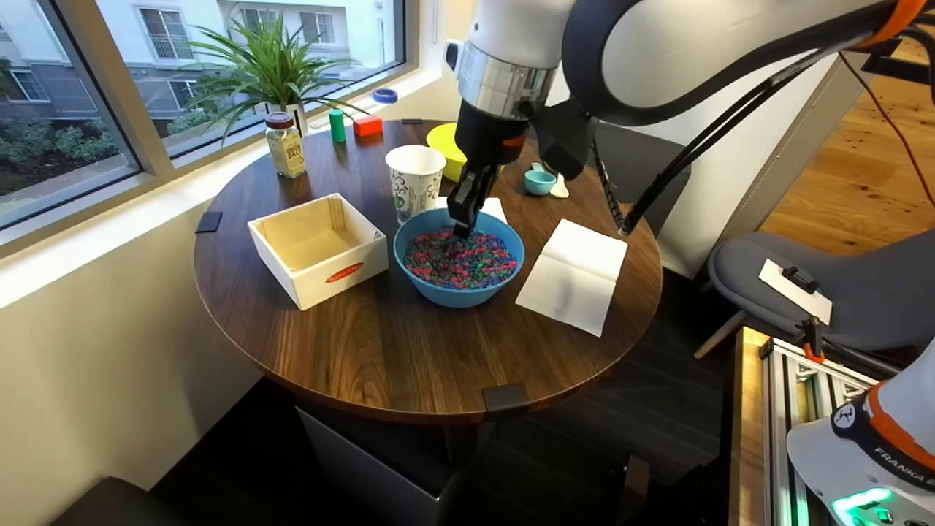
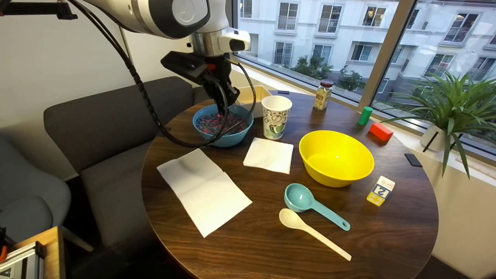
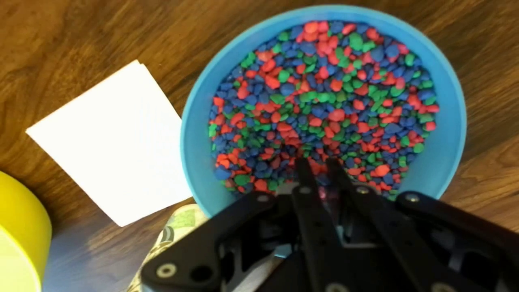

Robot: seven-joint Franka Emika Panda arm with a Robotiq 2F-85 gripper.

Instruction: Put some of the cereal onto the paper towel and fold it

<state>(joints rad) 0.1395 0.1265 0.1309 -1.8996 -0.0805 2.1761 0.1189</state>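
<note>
Cereal (image 3: 324, 93): likely being gathered | hand (image 3: 318, 164) narrowed at bowl (image 3: 195, 134), whether grasping you can't tell | next: secure some, lift toward paper towel (image 2: 205, 193)

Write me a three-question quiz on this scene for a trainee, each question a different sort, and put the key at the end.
1. Multiple choice: over which container do the fingers hang?
A) the yellow bowl
B) the blue bowl
C) the paper cup

2. True or false: the larger paper towel, creased across its middle, lies spread open.

3. Fill in the blank: in the wrist view, the cereal shows pieces of three main colours: red, green and ____.

Key: 1. B. 2. True. 3. Blue.
</note>
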